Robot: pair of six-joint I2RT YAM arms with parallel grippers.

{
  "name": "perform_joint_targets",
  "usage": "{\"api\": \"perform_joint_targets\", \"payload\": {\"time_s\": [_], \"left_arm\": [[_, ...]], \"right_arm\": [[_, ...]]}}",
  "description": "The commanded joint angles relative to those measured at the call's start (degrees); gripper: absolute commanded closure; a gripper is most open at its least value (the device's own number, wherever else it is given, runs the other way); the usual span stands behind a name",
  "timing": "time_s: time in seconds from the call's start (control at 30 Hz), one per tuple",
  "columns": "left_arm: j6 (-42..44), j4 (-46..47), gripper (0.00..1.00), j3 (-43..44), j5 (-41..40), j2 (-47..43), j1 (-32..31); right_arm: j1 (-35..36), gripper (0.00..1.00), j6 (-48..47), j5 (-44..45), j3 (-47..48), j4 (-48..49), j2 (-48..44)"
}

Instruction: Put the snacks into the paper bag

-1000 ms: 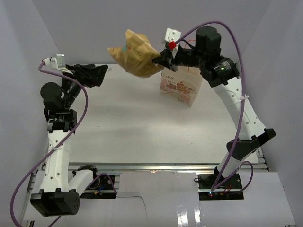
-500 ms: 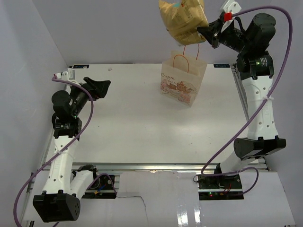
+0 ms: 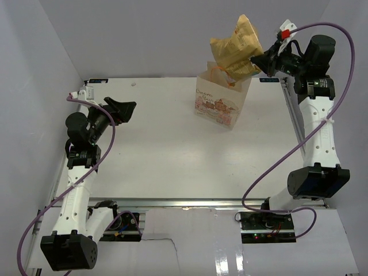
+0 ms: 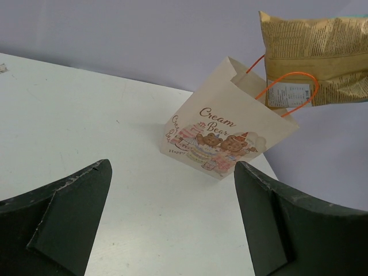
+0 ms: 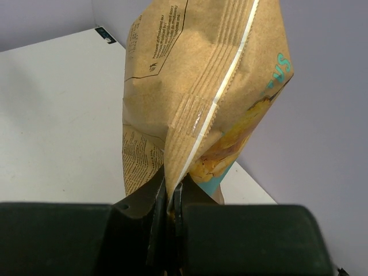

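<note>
My right gripper (image 3: 261,59) is shut on the sealed edge of the big tan-gold snack bag (image 3: 236,49) and holds it in the air above the open top of the paper bag (image 3: 221,103). The right wrist view shows the seam pinched between the jaws (image 5: 171,198) and the snack bag (image 5: 201,86) hanging away from them. The paper bag stands upright at the table's far right, bear print facing front, and shows in the left wrist view (image 4: 221,135) with the snack bag (image 4: 313,57) behind its orange handles. My left gripper (image 3: 125,108) is open and empty at the far left. No small packets show.
The white table (image 3: 155,149) lies between the arms. Grey walls close in the back and sides. A small speck (image 3: 133,84) lies near the far left edge of the table.
My right gripper has moved the snack bag across toward the paper bag's mouth and turned it. The left arm has hardly moved.
</note>
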Motion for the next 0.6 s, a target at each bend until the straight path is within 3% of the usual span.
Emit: {"api": "perform_joint_targets", "payload": {"time_s": [0.0,0.57], "left_arm": [[-0.2,1.0,0.02,-0.5,0.9,-1.1,0.3],[-0.3,1.0,0.02,-2.0,1.0,-1.7,0.2]], "right_arm": [[-0.5,0.92,-1.0,-2.4,-0.5,3.7,-5.6],[-2.2,0.92,-8.6,0.0,-5.5,-2.3,-7.8]]}}
